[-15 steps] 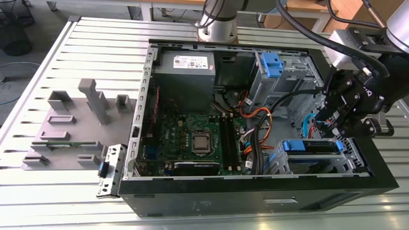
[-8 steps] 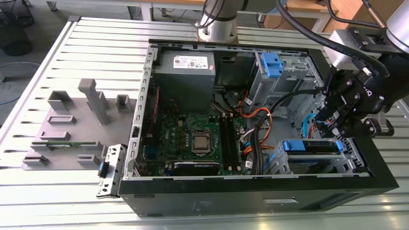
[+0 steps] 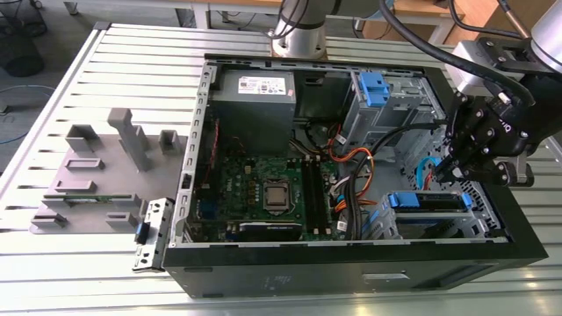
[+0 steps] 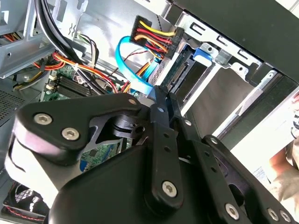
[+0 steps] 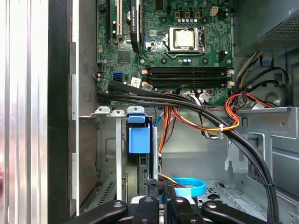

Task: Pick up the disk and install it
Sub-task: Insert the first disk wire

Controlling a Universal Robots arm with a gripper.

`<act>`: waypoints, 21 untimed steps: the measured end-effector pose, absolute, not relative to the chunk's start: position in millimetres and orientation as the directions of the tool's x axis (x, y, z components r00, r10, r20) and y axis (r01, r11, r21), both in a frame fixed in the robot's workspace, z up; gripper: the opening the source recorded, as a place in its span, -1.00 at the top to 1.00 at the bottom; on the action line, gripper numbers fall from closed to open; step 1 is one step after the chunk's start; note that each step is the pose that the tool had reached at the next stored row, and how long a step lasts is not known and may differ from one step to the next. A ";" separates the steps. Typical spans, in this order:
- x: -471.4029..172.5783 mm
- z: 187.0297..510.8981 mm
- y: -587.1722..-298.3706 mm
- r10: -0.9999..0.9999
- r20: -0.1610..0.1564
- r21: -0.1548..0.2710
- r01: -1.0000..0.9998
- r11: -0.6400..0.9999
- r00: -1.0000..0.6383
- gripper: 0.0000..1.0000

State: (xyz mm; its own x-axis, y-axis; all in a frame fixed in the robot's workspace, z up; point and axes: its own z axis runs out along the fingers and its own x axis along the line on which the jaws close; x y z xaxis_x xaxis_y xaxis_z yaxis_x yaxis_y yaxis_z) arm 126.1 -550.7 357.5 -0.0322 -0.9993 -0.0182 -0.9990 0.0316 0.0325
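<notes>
The disk (image 3: 428,201), with blue side rails, sits on edge in the drive bay at the front corner of the open computer case (image 3: 351,263), on the exterior view's right. Its blue rail tab (image 5: 139,139) faces the first wrist view, and its rear end (image 4: 181,70) lies by the power plug in the second wrist view. My gripper (image 3: 446,176) hangs just above the disk's rear end. The fingers (image 4: 161,107) lie close together with nothing seen between them, their tips next to the disk's edge (image 5: 142,172).
A grey power-supply box (image 3: 255,99) fills the case's back corner, beside the motherboard (image 3: 276,191). Orange and black cables (image 5: 205,121) and a light-blue flat cable (image 4: 133,70) cross near the bay. A grey fixture (image 3: 97,171) stands on the slatted table. A hand (image 4: 289,163) shows outside the case.
</notes>
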 end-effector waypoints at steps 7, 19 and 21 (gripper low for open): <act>126.1 357.5 -550.7 -0.999 -0.018 0.032 -0.999 0.032 -0.032 0.68; 123.4 356.3 -553.0 -0.999 -0.017 0.029 -0.999 0.027 -0.027 0.68; 122.2 354.9 -553.3 -1.000 -0.017 0.024 -0.999 0.023 -0.023 0.68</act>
State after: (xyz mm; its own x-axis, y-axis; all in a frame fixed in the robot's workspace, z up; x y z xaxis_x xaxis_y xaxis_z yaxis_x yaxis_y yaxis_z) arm 122.2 -553.3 354.9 -0.0232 -0.9996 -0.0171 -0.9995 0.0228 0.0239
